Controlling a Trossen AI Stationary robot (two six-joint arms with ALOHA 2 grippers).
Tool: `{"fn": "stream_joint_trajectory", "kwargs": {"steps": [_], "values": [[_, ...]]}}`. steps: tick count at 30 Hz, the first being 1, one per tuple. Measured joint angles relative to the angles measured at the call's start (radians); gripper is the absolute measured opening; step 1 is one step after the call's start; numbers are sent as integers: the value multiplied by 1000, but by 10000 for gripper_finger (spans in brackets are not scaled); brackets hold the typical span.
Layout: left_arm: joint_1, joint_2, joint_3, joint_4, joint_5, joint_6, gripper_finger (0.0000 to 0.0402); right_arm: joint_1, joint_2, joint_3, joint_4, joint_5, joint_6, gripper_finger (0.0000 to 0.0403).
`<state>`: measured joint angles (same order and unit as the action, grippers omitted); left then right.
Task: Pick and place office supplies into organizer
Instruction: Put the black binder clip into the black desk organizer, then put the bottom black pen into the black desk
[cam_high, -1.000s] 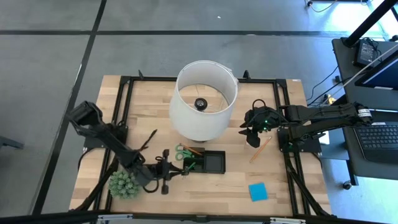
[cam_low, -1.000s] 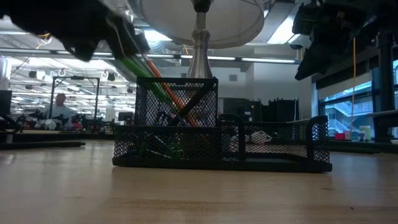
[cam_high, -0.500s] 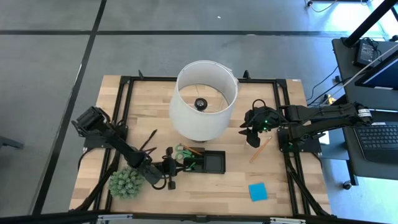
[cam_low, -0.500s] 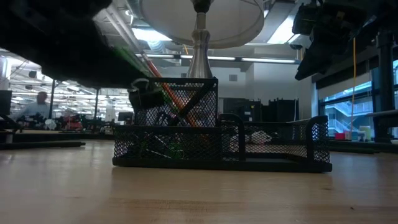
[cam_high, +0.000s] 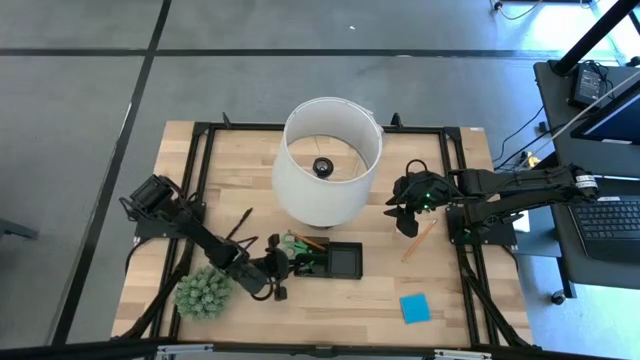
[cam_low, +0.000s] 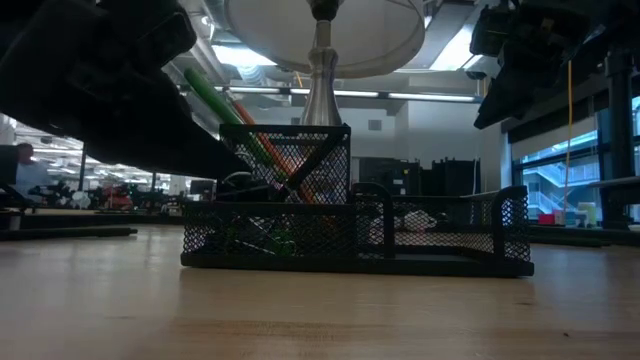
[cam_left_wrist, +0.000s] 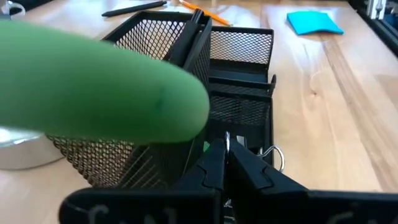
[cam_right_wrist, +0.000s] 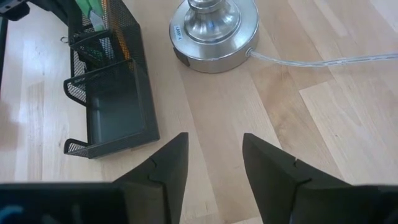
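Observation:
The organizer (cam_high: 332, 262) is a black mesh tray with a tall cup at its left end; it also shows in the low view (cam_low: 355, 235). Green-handled scissors (cam_low: 215, 100) and an orange pencil stand slanted in that cup. My left gripper (cam_high: 277, 272) is at the organizer's left end, shut on a small dark clip (cam_left_wrist: 272, 157). My right gripper (cam_high: 405, 212) hangs open above the table, right of the lamp. A second orange pencil (cam_high: 420, 240), the blue sticky pad (cam_high: 415, 308) and a dark pen (cam_high: 240, 225) lie flat on the table. My left gripper pinches the dark clip between its two shut fingers (cam_left_wrist: 214, 163), on a thin wire part (cam_left_wrist: 227, 140) right at the fingertips. The fingers reach in level from the table's left side. The clip's other wire loop (cam_left_wrist: 272, 155) shows beside them, over the organizer's low compartment.
The big white lampshade (cam_high: 330, 160) stands just beyond the organizer, and its metal base (cam_right_wrist: 214, 28) and clear cord rest on the wood. The spiky green plant ball (cam_high: 203, 293) sits beside my left arm. Bare wood lies between the organizer and the sticky pad.
My left gripper has moved toward the table's right, up to the organizer's left end, and has come down, carrying the clip from above the cup's rim to about the height of the low tray wall. My right arm has kept still.

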<state>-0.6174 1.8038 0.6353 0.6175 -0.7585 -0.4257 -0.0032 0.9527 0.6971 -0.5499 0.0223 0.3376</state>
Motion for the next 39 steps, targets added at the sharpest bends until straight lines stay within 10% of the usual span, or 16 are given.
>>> {"fn": "stream_joint_trajectory", "kwargs": {"steps": [24,39], "values": [[-40,-149,0,-21,150,-25,61,0,0,0,-1,0,-6,154],[-46,-460,0,-722,430,-408,56,0,0,0,9,2,-35,154]]}}
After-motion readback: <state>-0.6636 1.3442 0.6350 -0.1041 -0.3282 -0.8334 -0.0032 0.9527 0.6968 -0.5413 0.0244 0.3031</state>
